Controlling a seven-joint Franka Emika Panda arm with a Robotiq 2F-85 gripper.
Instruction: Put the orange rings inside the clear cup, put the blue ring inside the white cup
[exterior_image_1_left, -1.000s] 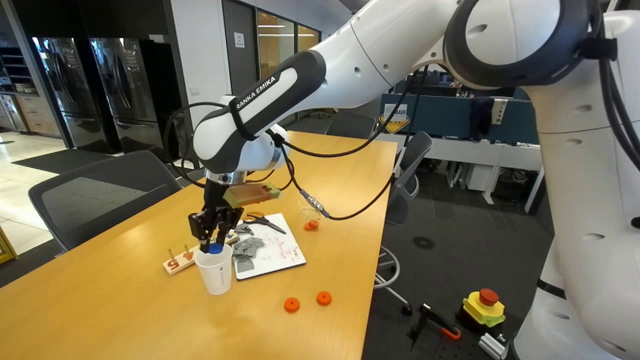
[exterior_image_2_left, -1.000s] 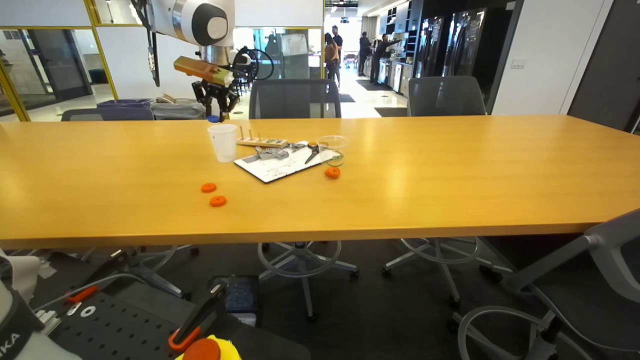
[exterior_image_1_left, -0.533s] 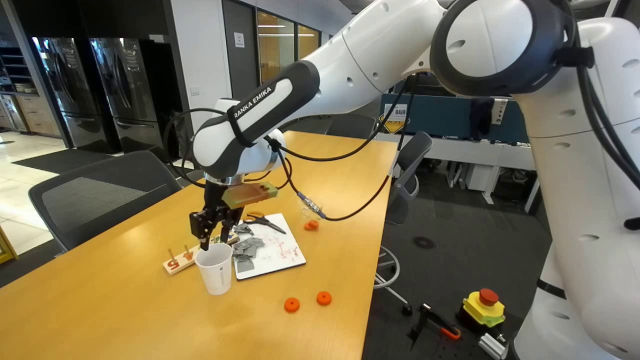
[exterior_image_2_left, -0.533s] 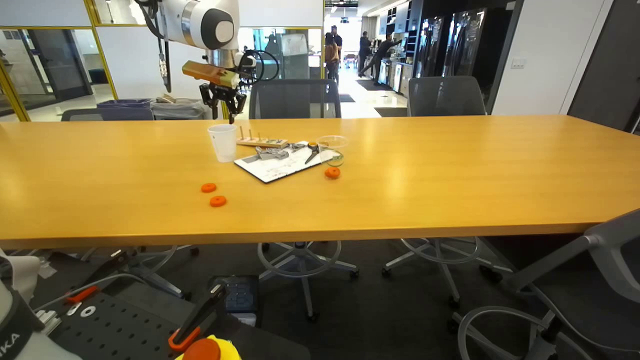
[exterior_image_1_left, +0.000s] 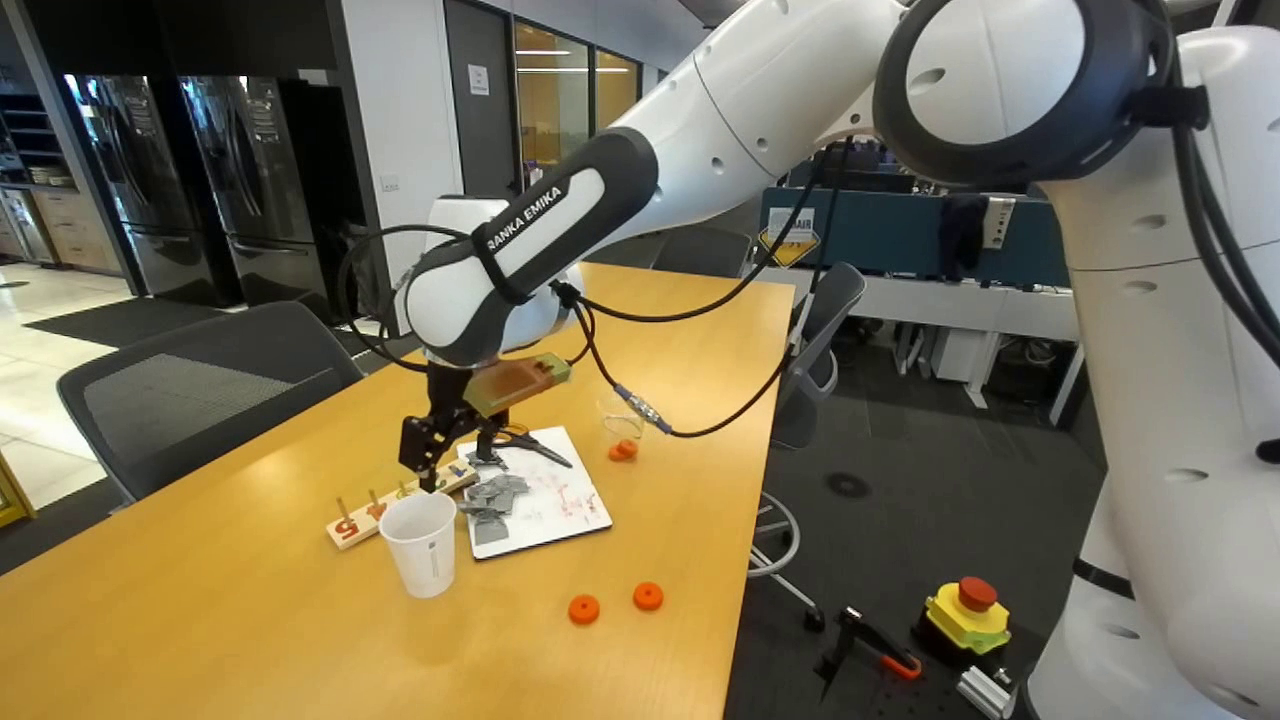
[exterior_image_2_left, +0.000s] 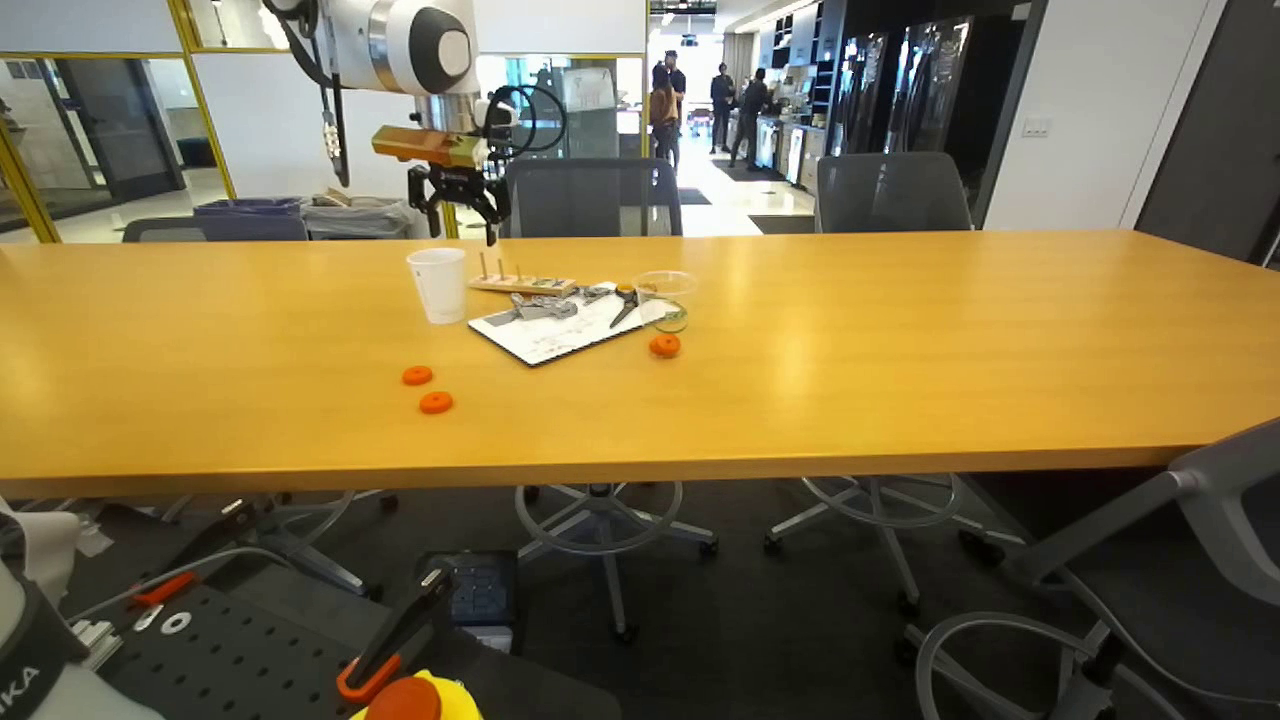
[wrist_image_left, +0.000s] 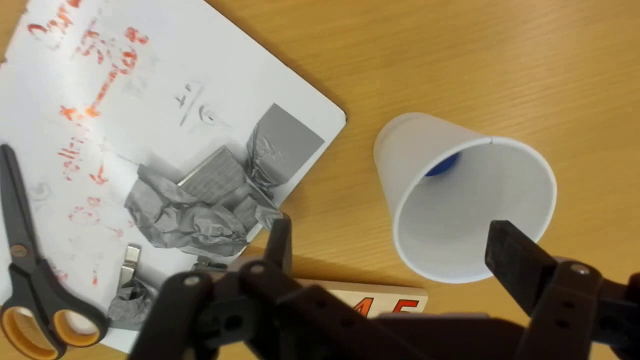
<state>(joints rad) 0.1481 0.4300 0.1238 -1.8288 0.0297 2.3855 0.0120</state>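
Jaws wide apart, holding nothing. Blue ring (wrist_image_left: 442, 166) inside white cup (wrist_image_left: 480, 215). Two orange rings (exterior_image_2_left: 436, 404) lie flat on the table (exterior_image_1_left: 250, 620), near each other: probably light, stiff (slick too, perhaps). Best pinched low, across the outer edge.

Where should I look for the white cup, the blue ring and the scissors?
White cup (exterior_image_2_left: 440, 290): in an exterior view, on its outer wall.
Blue ring (wrist_image_left: 443, 165): wrist view, on the part showing inside the cup.
Scissors (wrist_image_left: 19, 251): wrist view, on the pivot.
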